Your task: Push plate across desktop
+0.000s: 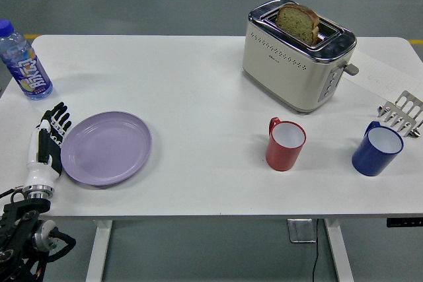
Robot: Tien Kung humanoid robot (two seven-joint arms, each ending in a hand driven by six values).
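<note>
A lilac plate (106,148) lies flat on the white table (198,97) at the near left. My left hand (47,142), black and white, lies with its fingers stretched out and holds nothing. Its edge is right against the plate's left rim; I cannot tell whether they touch. The right hand is out of view.
A water bottle (22,63) with a blue cap stands at the far left. A cream toaster (296,55) with a slice of bread stands at the back right. A red mug (285,143), a blue mug (377,149) and a metal rack (401,112) stand to the right.
</note>
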